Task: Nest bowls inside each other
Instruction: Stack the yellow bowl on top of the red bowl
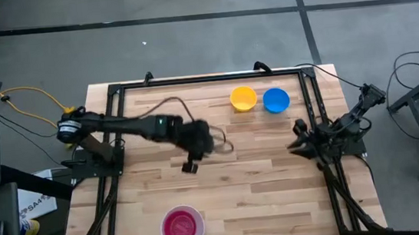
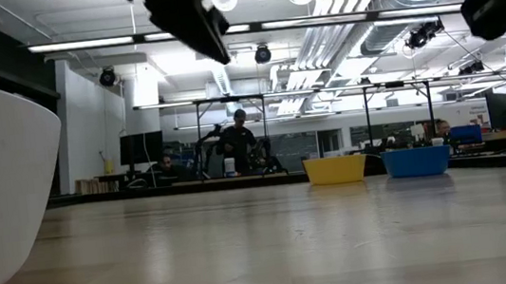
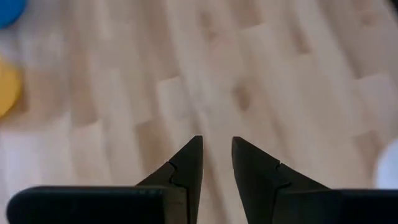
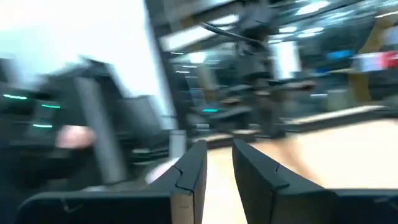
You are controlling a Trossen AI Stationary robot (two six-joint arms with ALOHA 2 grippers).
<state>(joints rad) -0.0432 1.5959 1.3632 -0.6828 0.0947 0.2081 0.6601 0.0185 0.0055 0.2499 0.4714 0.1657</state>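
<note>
Where the left arm reaches out over the middle of the wooden bench, the left gripper hangs above bare boards with nothing under it. Its wrist view shows the two dark fingers standing a narrow gap apart, jaws slightly open and holding nothing.

The right arm is drawn back at the right edge of the bench, and the right gripper sits over the boards in from that edge, clear of all bowls. Its own view shows the fingers likewise parted by a narrow gap with nothing between them, jaws slightly open and empty.

Bowls observed:
- The yellow bowl stands upright near the far edge of the bench, right of centre.
- The blue bowl stands just beside it on the right; whether the two touch cannot be told from above, but the low view shows a small gap between them.
- The pink-red bowl sits inside the white bowl at the near edge of the bench, left of centre, well apart from the other pair.

In the low view the white bowl's wall fills the left foreground. A person is visible in the room beyond the bench.
</note>
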